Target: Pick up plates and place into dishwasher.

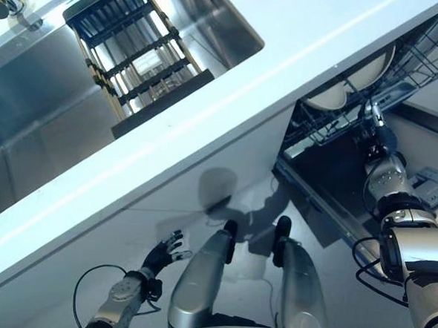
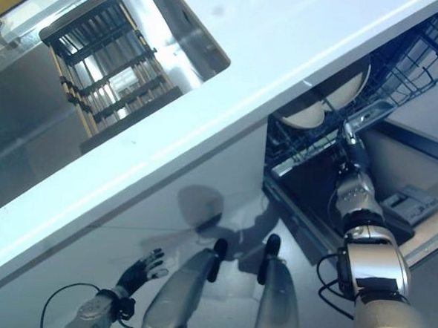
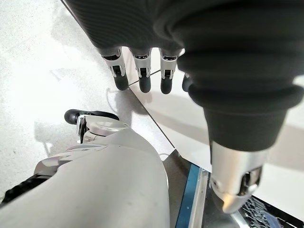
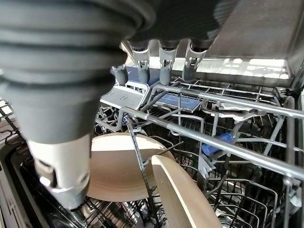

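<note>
- Reaching into the open dishwasher (image 1: 330, 178), the right hand (image 1: 375, 133) sits over the wire rack (image 4: 228, 142) with fingers (image 4: 164, 66) straight and relaxed, grasping nothing.
- Two cream plates stand on edge in the rack's tines: a rear plate (image 4: 118, 166) facing the camera and a nearer plate (image 4: 183, 199) seen rim-on, just beside it. In the head views they show as pale discs (image 1: 358, 83) under the countertop (image 1: 229, 112) edge.
- Right-hand thumb (image 4: 61, 185) hangs close in front of the rear plate; contact cannot be told. Fingers are apart from both plates.
- Rack is pulled out over the lowered dishwasher door (image 1: 336, 193).
- Left hand (image 1: 165, 251) hangs low beside the cabinet front (image 1: 149, 204), fingers (image 3: 142, 76) spread and straight, holding nothing, over the floor (image 3: 38, 57).
- Steel sink (image 1: 35, 123) is set in the countertop, to the robot's left; a dark slatted drying rack (image 1: 133, 47) sits in it.
</note>
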Controlling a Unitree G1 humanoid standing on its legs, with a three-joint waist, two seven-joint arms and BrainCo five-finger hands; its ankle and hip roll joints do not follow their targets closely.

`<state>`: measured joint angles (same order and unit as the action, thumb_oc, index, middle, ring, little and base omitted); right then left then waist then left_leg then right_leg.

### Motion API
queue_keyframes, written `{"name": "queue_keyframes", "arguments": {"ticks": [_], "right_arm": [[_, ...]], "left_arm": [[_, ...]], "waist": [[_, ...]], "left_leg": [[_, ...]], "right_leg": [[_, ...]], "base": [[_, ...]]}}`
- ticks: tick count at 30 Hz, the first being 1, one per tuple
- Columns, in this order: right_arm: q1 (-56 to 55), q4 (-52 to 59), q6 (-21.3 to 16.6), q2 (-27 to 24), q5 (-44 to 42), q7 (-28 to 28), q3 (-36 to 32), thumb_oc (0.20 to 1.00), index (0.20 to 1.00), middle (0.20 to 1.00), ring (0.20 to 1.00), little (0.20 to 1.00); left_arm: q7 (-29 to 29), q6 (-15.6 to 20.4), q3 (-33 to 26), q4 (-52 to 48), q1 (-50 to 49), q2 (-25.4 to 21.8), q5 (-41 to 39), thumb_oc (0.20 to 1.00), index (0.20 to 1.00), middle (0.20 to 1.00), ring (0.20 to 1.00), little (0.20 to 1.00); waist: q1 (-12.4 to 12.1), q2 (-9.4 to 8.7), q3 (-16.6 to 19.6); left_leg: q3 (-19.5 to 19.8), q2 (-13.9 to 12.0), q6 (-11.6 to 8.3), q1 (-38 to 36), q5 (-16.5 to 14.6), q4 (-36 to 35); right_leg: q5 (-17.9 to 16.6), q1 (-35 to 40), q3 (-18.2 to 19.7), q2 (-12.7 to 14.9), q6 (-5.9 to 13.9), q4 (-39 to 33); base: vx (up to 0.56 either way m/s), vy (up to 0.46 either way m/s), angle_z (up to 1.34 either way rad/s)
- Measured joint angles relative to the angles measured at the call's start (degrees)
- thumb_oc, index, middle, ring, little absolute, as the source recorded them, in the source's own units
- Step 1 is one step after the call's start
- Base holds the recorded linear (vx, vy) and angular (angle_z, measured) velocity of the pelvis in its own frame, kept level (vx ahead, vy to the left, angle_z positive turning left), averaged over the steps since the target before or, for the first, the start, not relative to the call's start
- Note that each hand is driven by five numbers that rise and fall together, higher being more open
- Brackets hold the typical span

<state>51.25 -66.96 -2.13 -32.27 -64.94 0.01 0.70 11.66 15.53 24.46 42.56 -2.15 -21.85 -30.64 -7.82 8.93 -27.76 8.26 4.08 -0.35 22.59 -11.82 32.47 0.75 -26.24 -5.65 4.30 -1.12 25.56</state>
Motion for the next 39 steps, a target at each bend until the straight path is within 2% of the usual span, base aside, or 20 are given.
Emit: {"name": "queue_keyframes", "arguments": {"ticks": [5, 10, 15, 21, 27, 29, 39], "right_arm": [[0.0, -1.2, 0.1, -0.4, 0.0, 0.5, 0.0, 1.0, 1.0, 1.0, 1.0, 1.0], [0.0, -1.2, 0.1, -0.7, 0.0, 2.3, 0.2, 1.0, 1.0, 1.0, 1.0, 1.0], [0.2, -2.1, 0.1, -1.1, 0.3, 2.1, 0.3, 1.0, 1.0, 1.0, 1.0, 1.0], [4.2, -5.1, 1.0, -1.5, 2.5, 2.0, 2.3, 1.0, 1.0, 1.0, 1.0, 1.0], [6.5, -8.4, 1.2, -2.9, 2.5, 2.0, 2.5, 1.0, 1.0, 1.0, 1.0, 1.0], [6.6, -8.4, 1.3, -2.8, 2.4, 2.0, 2.5, 1.0, 1.0, 1.0, 1.0, 1.0], [6.5, -8.5, 1.3, -2.3, 1.3, 3.0, 1.8, 1.0, 1.0, 1.0, 1.0, 1.0]], "left_arm": [[0.0, -0.2, -1.2, -1.0, -0.1, -1.2, 0.0, 1.0, 1.0, 1.0, 1.0, 1.0], [0.1, -0.6, -2.8, -1.1, -0.2, -1.5, 0.0, 1.0, 1.0, 1.0, 1.0, 1.0], [0.5, -0.7, -4.5, -1.5, -0.4, -1.9, 0.0, 1.0, 1.0, 1.0, 1.0, 1.0], [1.6, -1.0, -6.0, -2.3, -0.5, -2.0, 0.0, 1.0, 1.0, 1.0, 1.0, 1.0], [2.4, -1.7, -6.3, -3.4, -0.5, -2.3, 0.0, 1.0, 1.0, 1.0, 1.0, 1.0], [2.5, -1.9, -7.5, -3.4, -0.5, -2.3, 0.0, 1.0, 1.0, 1.0, 1.0, 1.0], [3.6, -0.5, -8.2, -2.6, -0.6, -2.4, 0.4, 1.0, 1.0, 1.0, 1.0, 1.0]], "waist": [[-0.9, 0.0, 0.0], [-1.2, 0.0, 0.0], [-2.6, -0.01, 0.0], [-3.1, 0.03, 0.0], [-5.8, 0.06, 0.1], [-5.8, 0.07, 0.1], [-6.2, 0.0, 0.7]], "left_leg": [[1.6, 0.1, 0.07, 0.0, 0.4, -0.8], [3.0, 0.0, -1.66, -0.3, 1.7, -2.7], [4.4, -0.3, -2.6, -2.0, 2.8, -5.4], [6.2, -0.8, -3.83, -2.1, 3.8, -7.4], [8.2, -1.3, -5.24, -2.8, 5.3, -10.1], [9.0, -1.5, -5.61, -3.0, 5.6, -10.5], [9.1, -1.7, -5.24, -5.0, 5.5, -10.8]], "right_leg": [[0.1, 0.5, -1.2, -0.1, -0.15, -0.7], [0.3, 0.7, -2.1, 0.1, -0.99, -1.0], [0.5, 2.3, -3.6, 0.1, -1.57, -2.3], [0.7, 2.8, -5.7, 0.0, -2.38, -2.9], [1.0, 3.2, -7.6, 0.0, -3.09, -3.4], [1.2, 3.6, -8.6, 0.0, -3.42, -3.6], [1.4, 5.3, -8.9, -0.1, -3.61, -4.2]], "base": [[0.04, -0.021, 0.1], [0.04, -0.025, 0.15], [0.04, -0.034, 0.14], [0.02, -0.014, 0.14], [0.0, -0.007, 0.16], [0.01, 0.012, 0.16], [0.02, 0.064, 0.03]]}}
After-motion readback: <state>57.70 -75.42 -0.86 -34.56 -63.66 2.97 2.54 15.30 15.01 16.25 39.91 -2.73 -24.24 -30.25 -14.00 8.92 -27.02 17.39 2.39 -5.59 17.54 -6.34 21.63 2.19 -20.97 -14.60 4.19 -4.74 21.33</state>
